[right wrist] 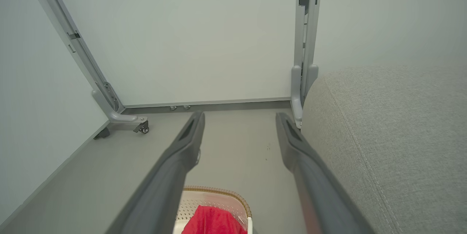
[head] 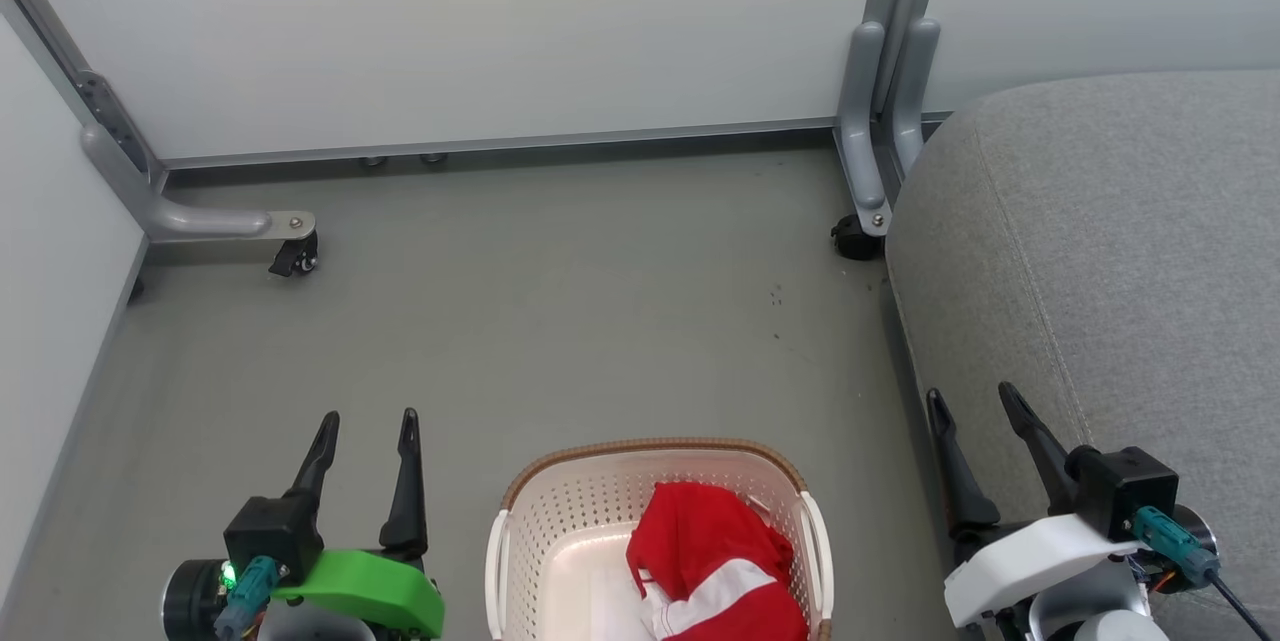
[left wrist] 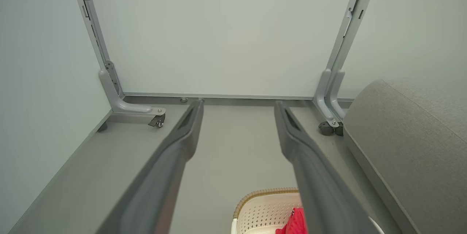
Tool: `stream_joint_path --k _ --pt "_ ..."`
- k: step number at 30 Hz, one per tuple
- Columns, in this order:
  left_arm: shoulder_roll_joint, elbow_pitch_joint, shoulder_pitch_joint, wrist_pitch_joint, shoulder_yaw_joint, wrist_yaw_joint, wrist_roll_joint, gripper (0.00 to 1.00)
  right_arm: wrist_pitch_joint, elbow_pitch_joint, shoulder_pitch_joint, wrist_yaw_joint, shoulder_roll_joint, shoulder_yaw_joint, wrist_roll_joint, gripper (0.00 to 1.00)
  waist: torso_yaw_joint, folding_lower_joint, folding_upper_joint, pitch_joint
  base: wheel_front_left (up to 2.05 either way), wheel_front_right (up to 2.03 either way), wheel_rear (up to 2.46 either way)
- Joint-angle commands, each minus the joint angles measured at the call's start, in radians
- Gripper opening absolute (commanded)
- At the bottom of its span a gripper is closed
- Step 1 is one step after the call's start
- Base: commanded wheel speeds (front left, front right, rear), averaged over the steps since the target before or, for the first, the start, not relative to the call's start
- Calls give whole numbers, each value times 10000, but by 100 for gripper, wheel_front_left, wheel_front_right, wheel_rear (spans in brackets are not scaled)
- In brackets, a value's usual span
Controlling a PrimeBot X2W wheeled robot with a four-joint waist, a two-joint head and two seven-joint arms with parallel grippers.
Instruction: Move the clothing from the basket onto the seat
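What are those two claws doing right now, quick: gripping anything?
Left gripper: open, holding nothing.
Right gripper: open, holding nothing.

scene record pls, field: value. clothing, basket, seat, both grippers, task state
clothing: red with white stripe, bunched in the basket's right half
basket: cream, brown rim, upright on the floor, between the grippers
seat: grey cushion, right of basket, no clothing on visible part
left gripper: open, empty, left of basket
right gripper: open, empty, at seat's edge
task state: not started

Green left wrist shell (head: 370, 593); white right shell (head: 1030, 553)
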Motion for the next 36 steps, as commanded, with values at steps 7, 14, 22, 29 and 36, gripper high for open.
stream_joint_path --k 7,14,22,29,36 --pt "55 96 173 -206 -78 133 512 100 -164 -116 202 4 -29 71 -440 100 7 0 0 -31 0 0 0" --pt "58 234 179 -257 -113 201 662 100 -210 -117 211 2 -31 131 -301 100 8 0 0 -45 0 0 0" --pt "56 302 126 -257 -91 227 497 100 -159 -133 193 2 -30 98 -188 100 24 0 0 -49 0 0 0" --pt "56 222 98 -257 -73 265 538 100 -166 -132 115 2 -30 81 -201 100 16 0 0 -46 0 0 0" --pt "51 334 -515 -257 -652 173 639 100 -65 -505 -229 2 -28 52 -171 100 -90 0 0 501 0 0 0"
